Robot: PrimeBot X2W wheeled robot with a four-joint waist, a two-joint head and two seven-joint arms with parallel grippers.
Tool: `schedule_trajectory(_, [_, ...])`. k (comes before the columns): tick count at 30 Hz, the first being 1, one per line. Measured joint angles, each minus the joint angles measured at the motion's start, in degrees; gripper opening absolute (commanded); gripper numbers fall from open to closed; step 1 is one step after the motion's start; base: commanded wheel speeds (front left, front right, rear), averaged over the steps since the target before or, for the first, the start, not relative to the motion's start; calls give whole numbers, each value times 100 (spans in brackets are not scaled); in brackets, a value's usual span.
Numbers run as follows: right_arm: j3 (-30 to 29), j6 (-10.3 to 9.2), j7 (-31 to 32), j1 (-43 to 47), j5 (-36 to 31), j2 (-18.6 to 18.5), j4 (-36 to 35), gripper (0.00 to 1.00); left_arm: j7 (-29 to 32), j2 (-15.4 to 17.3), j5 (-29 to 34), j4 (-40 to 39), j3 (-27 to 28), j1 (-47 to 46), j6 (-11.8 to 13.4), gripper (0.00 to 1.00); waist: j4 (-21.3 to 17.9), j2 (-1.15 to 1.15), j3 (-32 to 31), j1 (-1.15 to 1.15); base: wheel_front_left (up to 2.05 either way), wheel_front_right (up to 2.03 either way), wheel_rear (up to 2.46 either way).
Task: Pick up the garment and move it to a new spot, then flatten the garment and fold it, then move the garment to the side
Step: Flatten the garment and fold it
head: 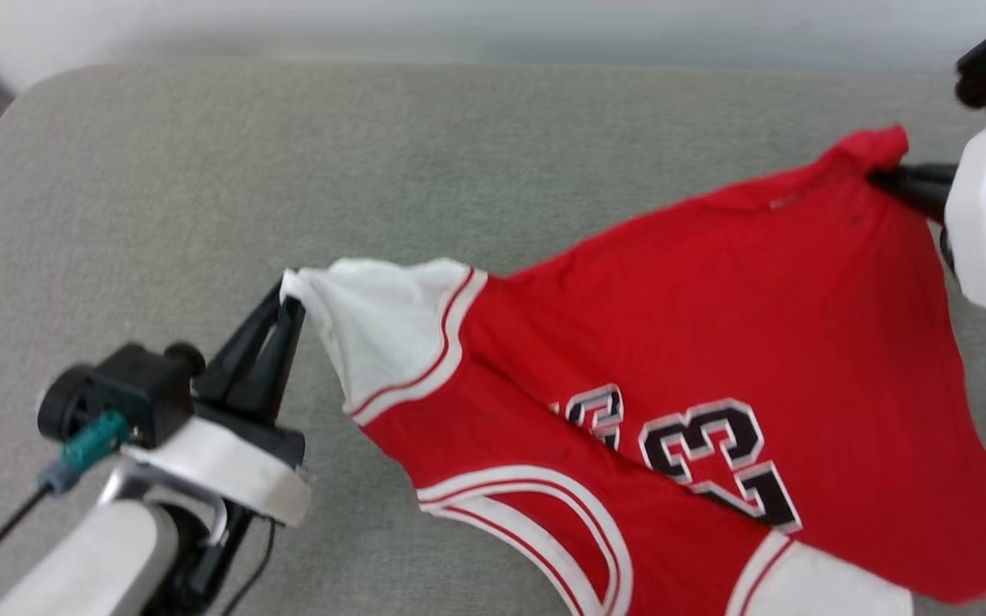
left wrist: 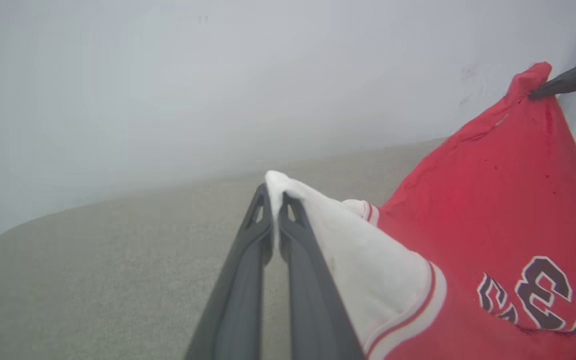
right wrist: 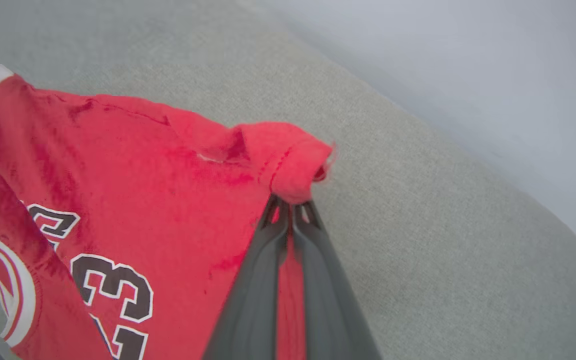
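Across the centre and right of the head view, the garment [head: 715, 342] hangs stretched between both arms above the grey upholstered surface [head: 373, 154]; the left gripper [head: 289, 295], at centre left, has its jaws pinched shut on the tip of a white sleeve; the right gripper [head: 887, 178], at the upper right, is clamped on a bunched red corner. The cloth looks light, soft and limp; it sags between the two holds and droops toward the bottom right, so it will likely drape and crease rather than keep a shape; thin knit could slip from a narrow pinch, so stitched edges or corners, taken well apart, seem the safest holds.
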Motion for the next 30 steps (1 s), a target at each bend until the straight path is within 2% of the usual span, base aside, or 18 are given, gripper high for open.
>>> schedule_trajectory(5, [-272, 0, -800, -148, -48, 105, 178, 0, 307, 0, 86, 29, 5, -813, -188, 0, -279, 0, -200, 0, 0, 0, 0])
schedule_trajectory(11, [-504, 0, -1388, -536, -331, 216, 394, 0, 637, 25, 278, 391, 87, -2209, -568, 0, -442, 0, -154, 0, 0, 0, 0])
schedule_trajectory(15, [-683, 0, -1640, -933, -659, 357, 626, 0, 837, -153, 409, 716, 22, -3259, -848, 0, -464, 0, 22, 0, 0, 0, 0])
schedule_trajectory(16, [-823, 1, -1749, -1335, -954, 514, 793, 0, 975, -323, 444, 1054, 8, -4018, -1050, 0, -472, 0, 183, 0, 0, 0, 0])
schedule_trajectory(17, [-865, 1, -1771, -1484, -1063, 566, 848, 0, 1015, -374, 447, 1192, 9, -4272, -1112, 0, -474, 0, 242, 0, 0, 0, 0])
schedule_trajectory(18, [-1110, 1, -1874, -2157, -1525, 753, 1165, 0, 1120, -583, 528, 1751, 7, -5302, -1349, 0, -472, 0, 502, 0, 0, 0, 0])
schedule_trajectory(25, [-1314, 0, -1835, -3456, -2134, 1188, 1736, 0, 1120, -883, 695, 2711, 3, -7024, -1621, 0, -470, 0, 1050, 0, 0, 0, 0])
schedule_trajectory(30, [-1345, 1, -1896, -4274, -2403, 1391, 2135, 0, 1022, -1029, 730, 3290, 43, -8102, -1720, 0, -485, 0, 1456, 1, 0, 0, 0])
